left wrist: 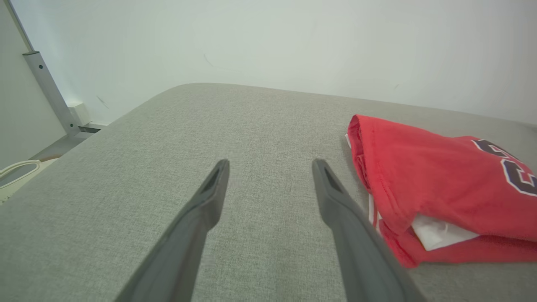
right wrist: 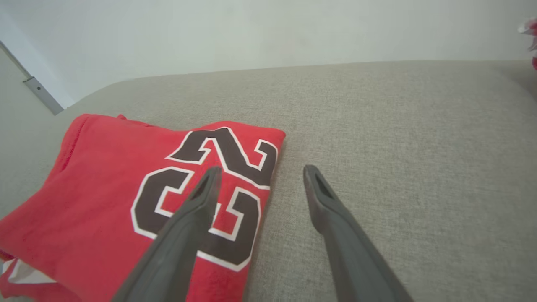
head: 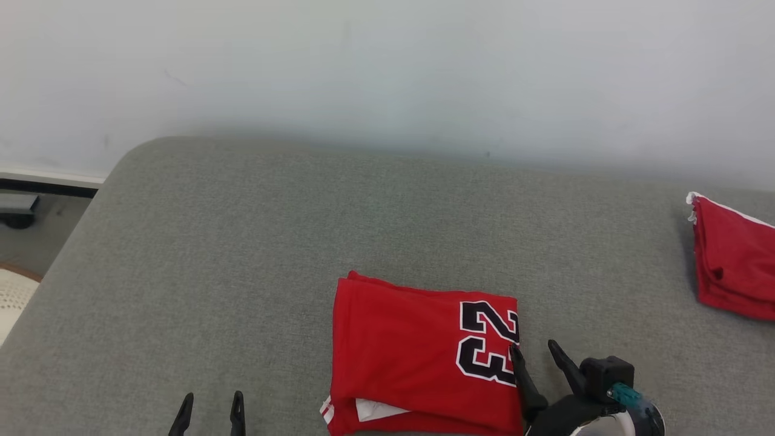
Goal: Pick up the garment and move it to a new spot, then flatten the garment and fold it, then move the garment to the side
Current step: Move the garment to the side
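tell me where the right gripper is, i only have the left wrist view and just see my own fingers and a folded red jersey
Observer: The right gripper sits at the right edge of the folded jersey, beside the number 23.
Operator: is it gripping the cloth
Observer: No. In the right wrist view its fingers are spread, one over the number and one over bare cushion, straddling the jersey's edge.
Operator: anything else on the sofa
Observer: Yes, a second red garment lies at the far right of the grey cushion, well apart from the jersey.
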